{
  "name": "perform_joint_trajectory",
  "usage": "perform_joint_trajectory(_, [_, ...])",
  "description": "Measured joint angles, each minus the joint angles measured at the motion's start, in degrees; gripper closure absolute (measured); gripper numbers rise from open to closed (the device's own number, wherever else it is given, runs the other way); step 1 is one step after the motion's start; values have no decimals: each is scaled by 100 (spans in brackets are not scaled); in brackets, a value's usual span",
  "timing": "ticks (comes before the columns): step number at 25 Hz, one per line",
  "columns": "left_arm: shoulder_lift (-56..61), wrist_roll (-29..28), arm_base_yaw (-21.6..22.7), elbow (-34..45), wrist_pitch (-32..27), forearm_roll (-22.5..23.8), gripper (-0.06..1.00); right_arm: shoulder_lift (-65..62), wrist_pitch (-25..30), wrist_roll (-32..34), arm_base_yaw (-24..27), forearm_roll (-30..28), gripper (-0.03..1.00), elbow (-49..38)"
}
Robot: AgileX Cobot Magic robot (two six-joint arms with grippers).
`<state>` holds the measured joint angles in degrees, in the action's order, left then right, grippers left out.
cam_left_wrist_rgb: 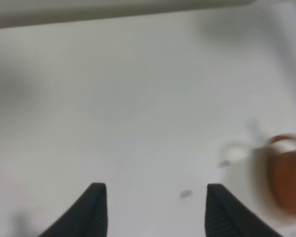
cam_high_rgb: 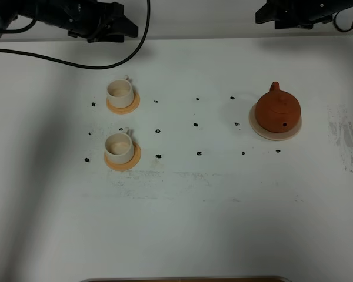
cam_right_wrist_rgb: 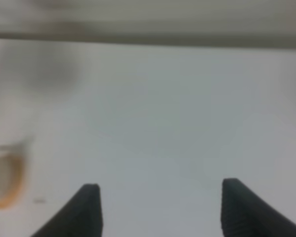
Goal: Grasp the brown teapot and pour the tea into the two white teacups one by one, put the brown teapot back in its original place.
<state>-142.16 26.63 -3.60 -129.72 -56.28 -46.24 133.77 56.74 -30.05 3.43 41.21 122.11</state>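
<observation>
Brown teapot (cam_high_rgb: 277,110): seated on the cream saucer (cam_high_rgb: 276,137), right part of the bench (cam_high_rgb: 194,211), loop handle turned toward the far edge; untouched.
Far teacup (cam_high_rgb: 119,93): upright on an orange coaster (cam_high_rgb: 136,104), left part of the bench, well apart from the pot.
Near teacup (cam_high_rgb: 119,145): upright on its own coaster (cam_high_rgb: 135,158), just in front of the first, not touching it.
Right hand (cam_right_wrist_rgb: 160,197): fingers spread wide, nothing between them, over bare bench near the far edge, well clear of the pot.
Left hand (cam_left_wrist_rgb: 156,197): fingers apart, empty, over bare bench on the left side.
Step in hand, by judgement: reach for the pot not yet begun; no sign of pouring.
Risk, approach: coming down off-centre and shoving the pot across or off the saucer.
Risk, grasp: closing on the rounded body instead of the handle, with a slip or spin as the likely result.
Risk, lid: tipping too steeply and losing the lid, held by nothing visible.
Risk, pouring: small mouths, close neighbours; with a spout aimed slightly wide, tea on coaster or bench, or a nudged cup.
Risk, return: setting down across the saucer rim and leaving the pot tilted.
</observation>
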Motion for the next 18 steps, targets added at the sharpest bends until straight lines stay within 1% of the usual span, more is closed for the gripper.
perform_joint_trajectory(1, [83, -33, 0, -5, -51, 353, 48, -61, -20, 93, 0, -348, 43, 46])
perform_joint_trajectory(3, [286, -139, 0, -16, -246, 970, 48, -152, -20, 262, 0, -836, 44, 99])
perform_joint_trajectory(5, [545, -269, 0, 80, -368, 1534, 48, -242, 56, 382, 0, -1194, 45, 99])
perform_joint_trajectory(6, [716, -324, 0, 163, -383, 1738, 48, -276, 108, 420, 0, -1356, 45, 99])
perform_joint_trajectory(8, [1053, -380, 50, 424, -353, 1923, 48, -392, 238, 514, 0, -1627, 45, 99])
perform_joint_trajectory(12, [1765, -427, 205, 1046, -259, 2056, 48, -758, 583, 666, 0, -1974, 45, 99])
perform_joint_trajectory(15, [2313, -427, 258, 1679, -47, 2401, 48, -1152, 645, 704, 0, -2014, 45, -43])
perform_joint_trajectory(18, [2877, -427, 262, 2429, 347, 2777, 48, -1612, 583, 704, 0, -2014, 45, -543])
